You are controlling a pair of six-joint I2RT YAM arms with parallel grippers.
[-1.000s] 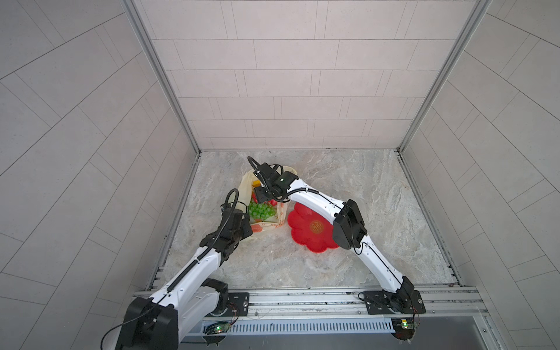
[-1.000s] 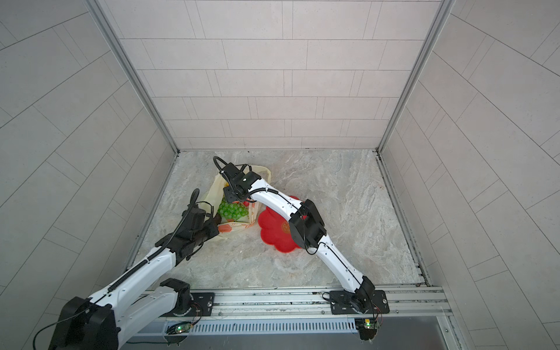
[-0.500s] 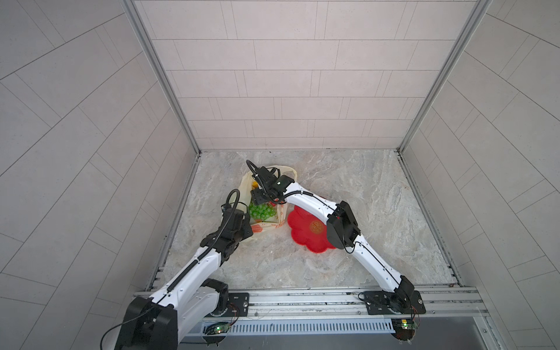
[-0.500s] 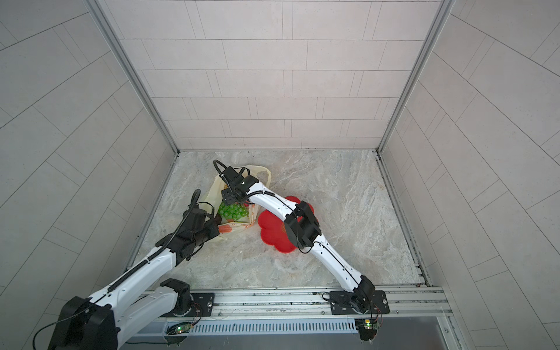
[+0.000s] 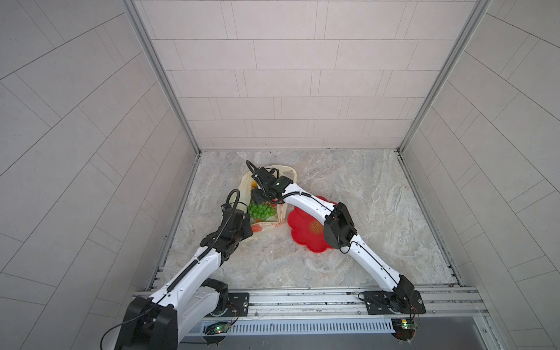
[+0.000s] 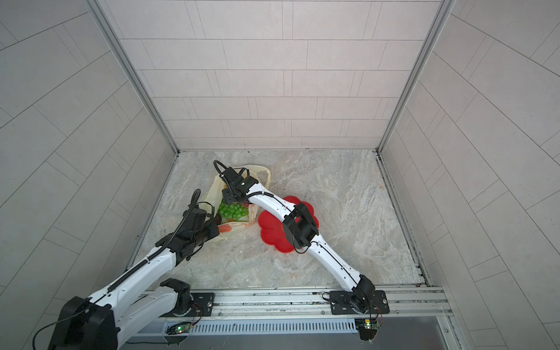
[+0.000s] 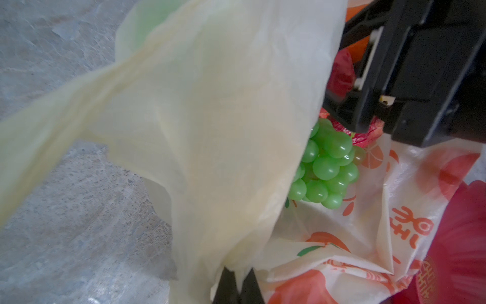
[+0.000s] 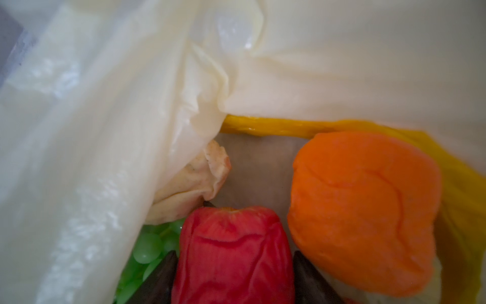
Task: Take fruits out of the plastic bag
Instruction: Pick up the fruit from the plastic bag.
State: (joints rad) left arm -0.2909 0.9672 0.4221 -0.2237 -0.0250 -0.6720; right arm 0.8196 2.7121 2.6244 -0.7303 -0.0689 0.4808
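The plastic bag [image 5: 246,185] [image 6: 213,188], pale yellow with orange prints, lies at the floor's left-middle. My left gripper [image 7: 238,273] is shut on a fold of the bag's rim and holds the bag's mouth up. My right gripper [image 8: 234,252] [image 5: 257,197] is inside the bag, shut on a red fruit [image 8: 232,237] that fills the gap between both fingers. Beside the red fruit lie an orange [image 8: 365,210], a yellow banana [image 8: 276,129], a beige piece [image 8: 194,179] and the green grape bunch [image 5: 262,211] [image 7: 326,163].
A red flower-shaped dish [image 5: 303,239] [image 6: 269,230] sits on the marble floor right of the bag, partly under my right arm. Tiled walls close in the left, back and right sides. A metal rail runs along the front.
My right wrist has shifted slightly left and deeper into the bag's mouth. The left arm and the bag have stayed where they were.
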